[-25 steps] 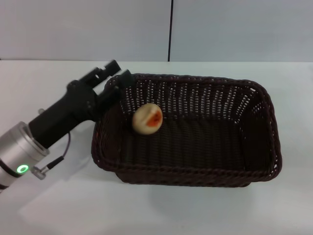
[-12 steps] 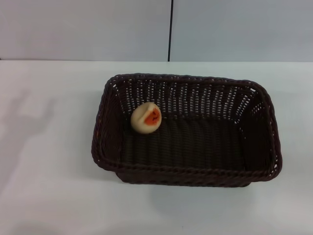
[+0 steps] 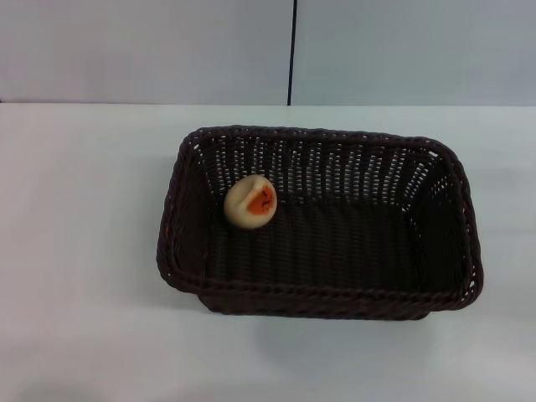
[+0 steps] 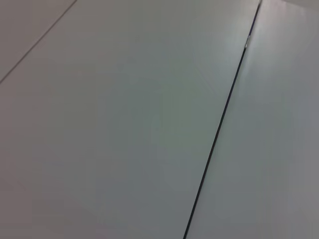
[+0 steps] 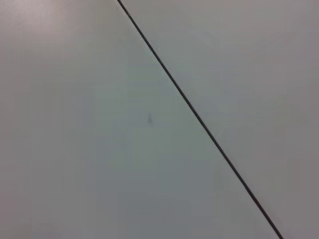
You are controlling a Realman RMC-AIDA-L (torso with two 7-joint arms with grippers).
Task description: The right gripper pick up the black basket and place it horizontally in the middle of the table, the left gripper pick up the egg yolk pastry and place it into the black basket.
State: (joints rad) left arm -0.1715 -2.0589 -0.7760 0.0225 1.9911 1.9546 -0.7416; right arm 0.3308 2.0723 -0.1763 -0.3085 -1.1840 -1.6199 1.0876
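Note:
The black basket (image 3: 435, 251) lies lengthwise across the middle of the white table (image 3: 75, 251) in the head view. The egg yolk pastry (image 3: 250, 202) rests inside it, at the basket's far left corner, orange centre turned toward me. Neither gripper shows in any view. Both wrist views show only a pale grey wall with a thin dark seam.
The wall (image 3: 167, 50) with a dark vertical seam (image 3: 291, 50) stands behind the table's far edge. Nothing else lies on the table.
The left arm, which reached to the basket's far left corner a second ago, has drawn back out of view. The pastry and basket have stayed in place.

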